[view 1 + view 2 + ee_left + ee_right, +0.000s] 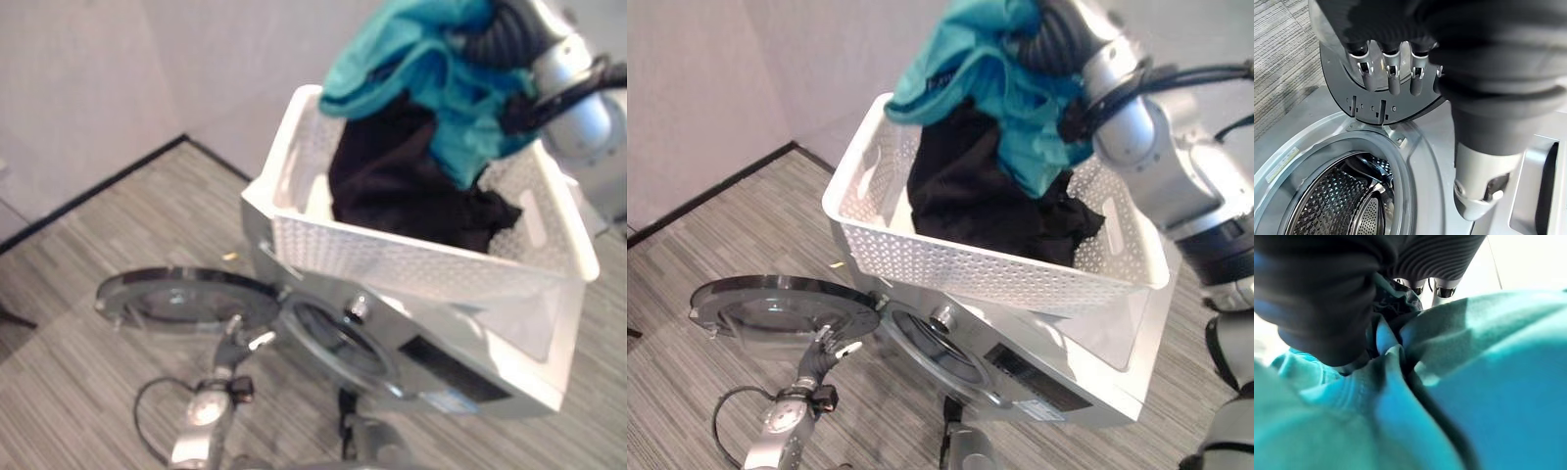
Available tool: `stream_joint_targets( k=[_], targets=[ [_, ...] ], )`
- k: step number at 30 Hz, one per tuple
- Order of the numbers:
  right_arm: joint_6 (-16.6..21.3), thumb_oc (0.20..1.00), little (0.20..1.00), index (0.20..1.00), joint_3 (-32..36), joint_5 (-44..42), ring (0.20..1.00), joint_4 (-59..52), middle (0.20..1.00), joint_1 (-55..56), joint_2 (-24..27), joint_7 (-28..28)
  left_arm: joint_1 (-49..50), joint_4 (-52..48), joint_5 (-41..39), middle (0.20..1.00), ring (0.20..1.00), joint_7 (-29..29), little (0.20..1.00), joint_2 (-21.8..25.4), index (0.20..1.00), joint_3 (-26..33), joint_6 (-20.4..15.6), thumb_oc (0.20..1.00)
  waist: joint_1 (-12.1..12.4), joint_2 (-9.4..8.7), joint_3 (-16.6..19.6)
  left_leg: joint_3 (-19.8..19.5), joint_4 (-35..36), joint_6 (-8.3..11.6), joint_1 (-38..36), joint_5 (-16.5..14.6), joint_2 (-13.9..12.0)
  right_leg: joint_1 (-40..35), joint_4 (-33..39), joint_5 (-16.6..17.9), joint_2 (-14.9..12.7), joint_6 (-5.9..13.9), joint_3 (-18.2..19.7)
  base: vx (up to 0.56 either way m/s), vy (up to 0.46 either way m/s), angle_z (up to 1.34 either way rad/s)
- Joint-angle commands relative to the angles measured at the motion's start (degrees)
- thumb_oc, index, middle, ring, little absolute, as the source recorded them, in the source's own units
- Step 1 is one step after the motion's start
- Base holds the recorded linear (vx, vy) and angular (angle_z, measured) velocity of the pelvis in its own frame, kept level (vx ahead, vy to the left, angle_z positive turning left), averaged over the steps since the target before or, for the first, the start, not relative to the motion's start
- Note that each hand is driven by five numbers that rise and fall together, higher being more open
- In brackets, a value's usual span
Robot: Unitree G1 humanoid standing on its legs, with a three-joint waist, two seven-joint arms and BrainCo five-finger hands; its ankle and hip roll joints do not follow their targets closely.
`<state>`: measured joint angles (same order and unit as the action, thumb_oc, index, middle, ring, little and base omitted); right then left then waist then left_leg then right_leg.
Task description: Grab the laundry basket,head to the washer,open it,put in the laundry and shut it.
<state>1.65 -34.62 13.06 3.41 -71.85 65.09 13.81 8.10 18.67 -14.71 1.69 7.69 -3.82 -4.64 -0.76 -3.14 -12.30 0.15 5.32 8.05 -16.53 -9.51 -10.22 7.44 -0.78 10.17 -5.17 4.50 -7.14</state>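
Note:
A white perforated laundry basket (392, 257) stands on top of the silver washer (460, 377). My right hand (1058, 39) is above the basket, shut on a teal garment (431, 78); in its wrist view the fingers (1420, 285) are dug into the teal cloth (1488, 362). A black garment (392, 181) lies heaped beneath the teal one in the basket. The washer's round door (181, 294) is swung wide open to the left, showing the drum (1337, 205). My left hand (238, 340) is at the door's edge, its fingers (1391, 71) straight against the door's inner rim (1376, 105).
The washer stands near a room corner with pale walls and a dark skirting board (88, 196). Grey plank floor (88, 392) lies to the left and front. A small yellowish scrap (229, 257) lies on the floor behind the door.

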Motion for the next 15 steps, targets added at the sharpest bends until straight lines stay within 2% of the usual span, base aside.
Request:
stream_joint_targets(
  k=[1, 11, 15],
  targets=[
    [-1.26, 0.200, 0.200, 0.200, -1.89, 4.39, 0.200, 1.32, 0.200, -12.71, 3.33, 7.11, -0.39, -3.24, 1.03, 1.000, 1.000, 1.68, 1.000, 1.45, 1.000, -3.46, -3.10, 1.000, 1.67, -1.46, 1.04, -0.94, -0.32, -4.10, -1.97, -2.27, -0.40, -0.56, -2.19, 2.78, -10.93, 4.66, -2.81, 0.00, 0.000, 0.00],
    [-2.94, 0.200, 0.200, 0.200, -11.40, 9.56, 0.200, 10.07, 0.200, -26.41, 5.22, 12.40, -0.62, -2.95, 0.95, 1.000, 1.000, 3.58, 1.000, 0.19, 1.000, -4.07, -3.42, 1.000, 2.05, -0.64, 0.45, -1.43, -0.32, -4.38, -2.47, -2.50, -0.41, -1.06, -2.60, 2.35, -11.16, 4.68, -3.07, -0.01, 0.004, 0.01],
    [-3.41, 0.200, 0.200, 0.200, -17.63, 11.33, 0.200, 15.02, 0.200, -32.95, 6.60, 15.13, -0.64, -2.58, 0.87, 1.000, 1.000, 4.35, 1.000, 0.13, 1.000, -4.34, -3.41, 1.000, 2.23, -0.21, 0.32, -1.57, -0.32, -4.43, -2.81, -2.80, -0.54, -1.33, -2.93, 2.06, -11.24, 4.68, -3.49, 0.00, 0.000, 0.00]
  ],
)
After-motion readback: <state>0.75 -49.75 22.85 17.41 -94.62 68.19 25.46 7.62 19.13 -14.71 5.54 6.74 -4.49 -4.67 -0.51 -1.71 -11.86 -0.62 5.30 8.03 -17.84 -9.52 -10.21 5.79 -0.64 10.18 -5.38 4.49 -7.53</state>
